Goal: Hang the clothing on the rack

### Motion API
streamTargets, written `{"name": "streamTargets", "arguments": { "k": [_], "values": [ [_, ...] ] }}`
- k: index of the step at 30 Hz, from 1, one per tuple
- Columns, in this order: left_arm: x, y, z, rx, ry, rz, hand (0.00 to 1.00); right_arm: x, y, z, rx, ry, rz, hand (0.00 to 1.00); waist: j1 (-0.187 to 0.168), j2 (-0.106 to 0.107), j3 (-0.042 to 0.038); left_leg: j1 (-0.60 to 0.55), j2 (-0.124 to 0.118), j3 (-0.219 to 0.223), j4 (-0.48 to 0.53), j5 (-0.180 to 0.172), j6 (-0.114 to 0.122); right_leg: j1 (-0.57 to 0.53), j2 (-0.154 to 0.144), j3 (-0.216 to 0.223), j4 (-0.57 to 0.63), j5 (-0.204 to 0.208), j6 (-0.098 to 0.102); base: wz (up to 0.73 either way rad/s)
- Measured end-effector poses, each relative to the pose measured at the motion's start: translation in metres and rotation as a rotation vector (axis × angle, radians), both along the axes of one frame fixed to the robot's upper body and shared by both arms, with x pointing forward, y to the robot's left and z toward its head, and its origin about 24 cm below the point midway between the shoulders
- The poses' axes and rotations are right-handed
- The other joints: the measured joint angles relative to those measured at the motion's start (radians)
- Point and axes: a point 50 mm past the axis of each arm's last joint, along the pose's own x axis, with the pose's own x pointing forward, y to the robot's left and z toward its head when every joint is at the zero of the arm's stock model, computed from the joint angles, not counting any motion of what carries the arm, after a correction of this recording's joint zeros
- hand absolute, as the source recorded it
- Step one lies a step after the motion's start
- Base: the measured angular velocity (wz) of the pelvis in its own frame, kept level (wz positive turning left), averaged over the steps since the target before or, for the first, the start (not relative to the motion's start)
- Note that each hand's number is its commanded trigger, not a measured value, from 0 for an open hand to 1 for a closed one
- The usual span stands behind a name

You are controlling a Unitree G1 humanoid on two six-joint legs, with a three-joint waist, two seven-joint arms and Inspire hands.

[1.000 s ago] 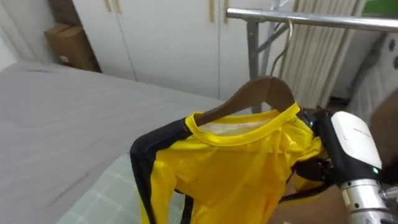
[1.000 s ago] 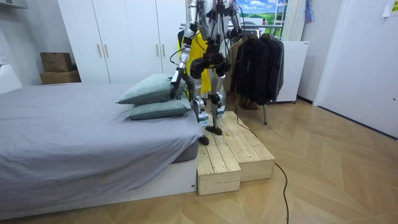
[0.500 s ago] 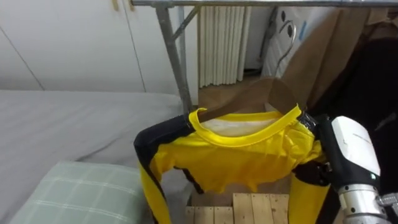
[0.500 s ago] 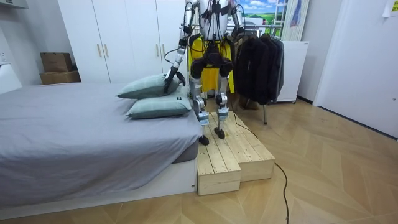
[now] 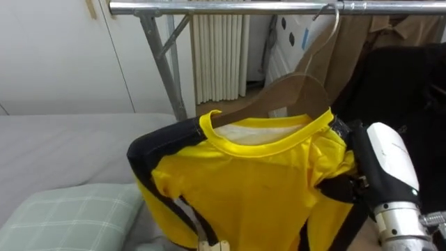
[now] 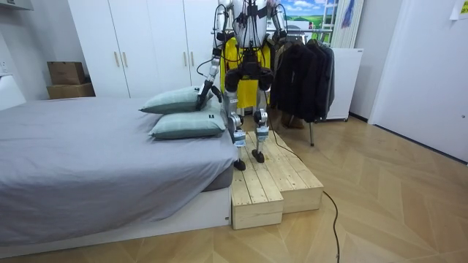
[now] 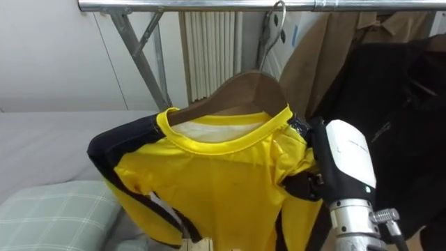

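A yellow shirt [image 5: 237,188] with black sleeves hangs on a brown wooden hanger [image 5: 293,94], held up in front of me. The hanger's wire hook [image 5: 333,28] reaches up to the metal rail [image 5: 230,8]; whether it rests on the rail I cannot tell. My right hand [image 5: 383,167] is at the shirt's right shoulder, its dark fingers curled into the cloth and hanger end. In the room view I stand on the wooden platform [image 6: 274,183] facing the rack, and my left hand [image 6: 200,96] hangs low beside the pillows.
Dark jackets [image 5: 411,90] and a brown coat [image 5: 362,49] fill the rail's right part. The rack's slanted leg [image 5: 160,63] stands left of the shirt. A green checked pillow [image 5: 70,216] and the grey bed [image 5: 63,146] lie to the lower left.
My body and view have turned from the bed toward the rack. The shirt on its hanger stays in my right hand, and its hook now stands up at the rail.
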Motion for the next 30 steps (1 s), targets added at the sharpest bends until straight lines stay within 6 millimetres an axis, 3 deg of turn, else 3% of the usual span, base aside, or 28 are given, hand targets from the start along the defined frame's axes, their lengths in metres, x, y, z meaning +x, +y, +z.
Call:
{"name": "streamTargets", "arguments": {
  "k": [16,30],
  "values": [
    [0.0006,0.0005,0.0005,0.031,-0.008,-0.003,0.00,-0.0008,0.0004,0.0020,-0.009,-0.026,0.021,1.00,0.002,-0.003,0.0021,0.020,0.002,-0.017,-0.013,0.000,-0.001,0.038,-0.002,-0.020,-0.036,0.004,0.000,0.03],
    [-0.0004,0.0008,0.0008,0.041,-0.024,-0.009,0.00,-0.0033,-0.0052,0.0012,-0.023,-0.034,0.007,1.00,0.002,-0.010,0.0093,0.019,0.001,-0.029,-0.023,-0.002,-0.004,0.046,0.001,-0.020,-0.050,0.002,0.002,0.01]
  ]
}}
